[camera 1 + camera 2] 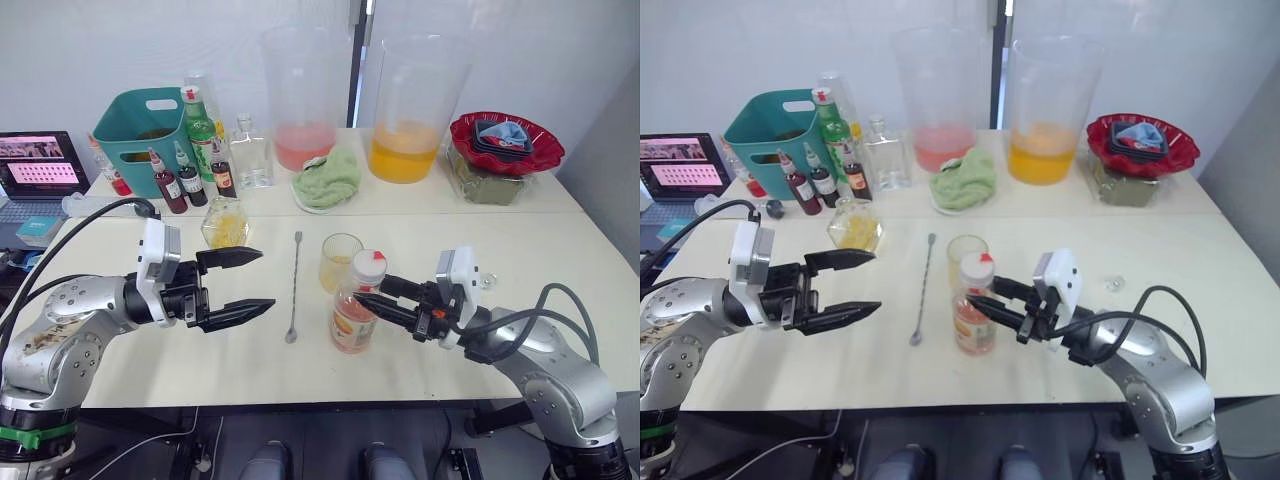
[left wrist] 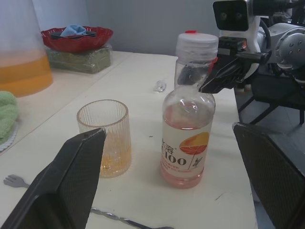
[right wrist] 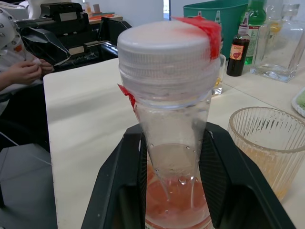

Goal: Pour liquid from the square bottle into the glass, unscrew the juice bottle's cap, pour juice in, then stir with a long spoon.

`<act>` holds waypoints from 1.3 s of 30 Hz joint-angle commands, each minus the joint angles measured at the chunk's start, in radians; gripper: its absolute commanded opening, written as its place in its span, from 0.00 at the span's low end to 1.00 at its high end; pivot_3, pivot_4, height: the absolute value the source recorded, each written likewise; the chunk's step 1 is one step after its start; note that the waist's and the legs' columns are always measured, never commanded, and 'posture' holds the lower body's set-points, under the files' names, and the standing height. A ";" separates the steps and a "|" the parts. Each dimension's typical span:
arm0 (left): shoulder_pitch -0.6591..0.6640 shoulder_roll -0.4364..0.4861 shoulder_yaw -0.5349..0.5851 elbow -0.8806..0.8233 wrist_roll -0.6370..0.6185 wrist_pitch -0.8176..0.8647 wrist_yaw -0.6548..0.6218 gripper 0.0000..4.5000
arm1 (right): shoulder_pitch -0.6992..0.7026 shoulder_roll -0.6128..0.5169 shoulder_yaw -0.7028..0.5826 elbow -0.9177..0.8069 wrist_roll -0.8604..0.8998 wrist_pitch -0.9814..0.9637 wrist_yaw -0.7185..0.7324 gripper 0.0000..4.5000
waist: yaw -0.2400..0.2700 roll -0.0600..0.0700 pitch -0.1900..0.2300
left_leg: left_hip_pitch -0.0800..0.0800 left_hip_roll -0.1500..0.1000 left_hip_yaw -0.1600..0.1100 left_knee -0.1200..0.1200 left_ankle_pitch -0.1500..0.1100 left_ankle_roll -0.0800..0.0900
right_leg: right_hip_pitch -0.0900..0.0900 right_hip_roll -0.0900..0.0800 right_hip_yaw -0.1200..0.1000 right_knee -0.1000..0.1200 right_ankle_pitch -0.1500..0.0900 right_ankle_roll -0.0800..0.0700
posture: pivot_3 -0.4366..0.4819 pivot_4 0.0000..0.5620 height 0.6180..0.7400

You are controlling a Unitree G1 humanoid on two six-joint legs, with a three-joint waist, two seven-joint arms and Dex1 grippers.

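Ribbed clear glass (image 1: 340,262) beside slim plastic juice bottle (image 1: 355,312), white cap (image 1: 368,265)

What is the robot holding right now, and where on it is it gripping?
The right gripper holds the juice bottle by its upper body, just below the cap, jaws on either side. The left gripper is open and holds nothing.

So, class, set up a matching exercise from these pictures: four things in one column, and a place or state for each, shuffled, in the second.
Things:
1. juice bottle
2. glass
3. long spoon
4. left pincer

States:
A. lying flat on the table, untouched
B. open, holding nothing
C. gripped at the neck by the right pincer, cap on
D. upright, a little yellow liquid at the bottom

Pairs: 1-C, 2-D, 3-A, 4-B
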 commanded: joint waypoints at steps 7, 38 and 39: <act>0.030 0.027 0.064 -0.061 -0.046 0.033 0.012 1.00 | -0.078 -0.190 -0.100 0.109 0.080 -0.052 0.273 1.00 | 0.002 0.000 0.000 | 0.000 0.000 0.001 0.001 0.000 0.000 | 0.001 0.000 -0.001 -0.001 0.000 0.000 | 0.48 0.27 1.00; 0.271 0.096 0.201 -0.264 -0.093 0.080 0.113 1.00 | -0.667 -0.111 0.325 0.815 0.028 -0.284 0.849 0.59 | 0.002 -0.001 0.000 | 0.000 0.000 -0.002 0.000 0.000 0.000 | -0.001 -0.001 -0.001 0.000 0.000 -0.001 | 0.48 0.27 1.00; 0.262 0.097 0.194 -0.259 -0.093 0.081 0.114 1.00 | -0.657 -0.114 0.318 0.802 0.033 -0.275 0.849 0.50 | 0.003 -0.001 0.000 | 0.000 0.000 -0.002 0.000 0.000 0.000 | -0.001 -0.001 -0.001 0.000 0.000 -0.001 | 0.48 0.27 1.00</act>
